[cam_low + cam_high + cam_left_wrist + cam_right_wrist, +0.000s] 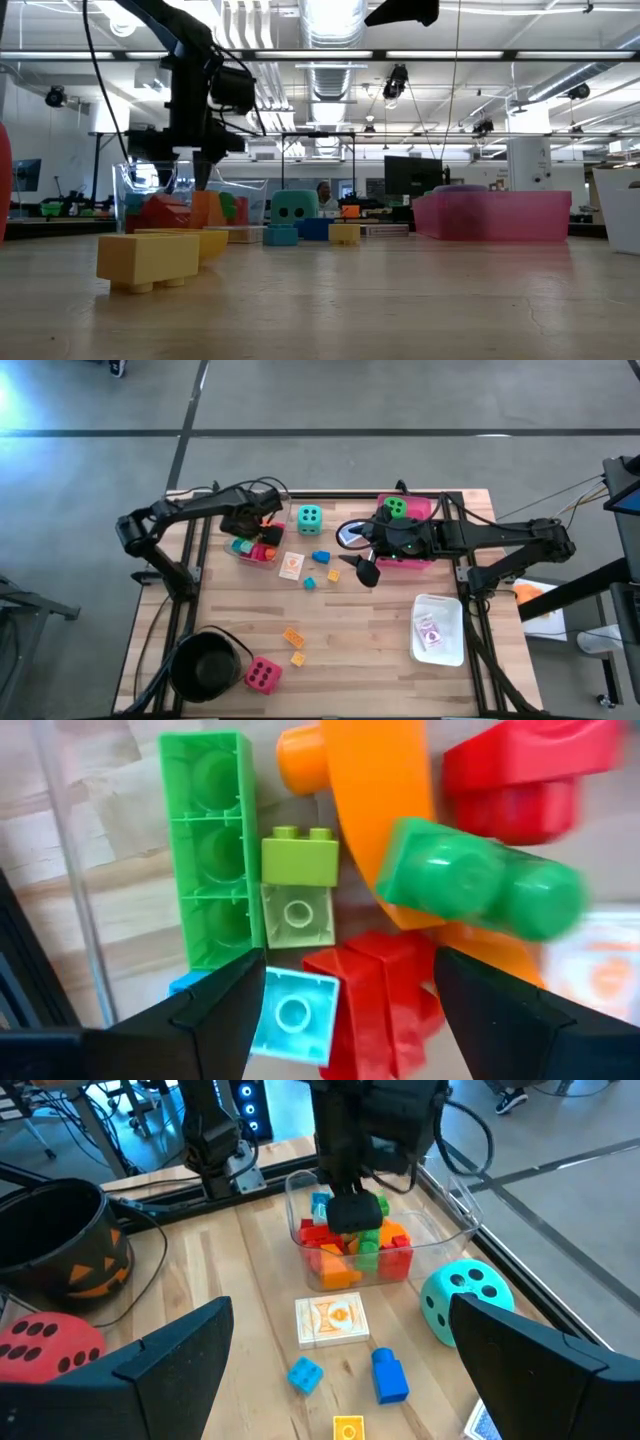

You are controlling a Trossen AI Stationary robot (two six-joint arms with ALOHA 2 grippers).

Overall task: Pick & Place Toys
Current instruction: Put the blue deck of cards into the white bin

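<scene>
Plastic blocks [300,910], judged light, rigid and slick, best pinched across flat sides, are heaped in the clear tray [252,550] under the spread left gripper [340,995], while the right gripper [335,1370] is held open mid-table.

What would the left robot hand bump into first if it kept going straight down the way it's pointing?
Probably the red block. The left gripper hangs open over the clear tray, and that block sits right between its fingers, among the other piled blocks. Depth is hard to judge, so the light blue block beside it might touch first.
</scene>
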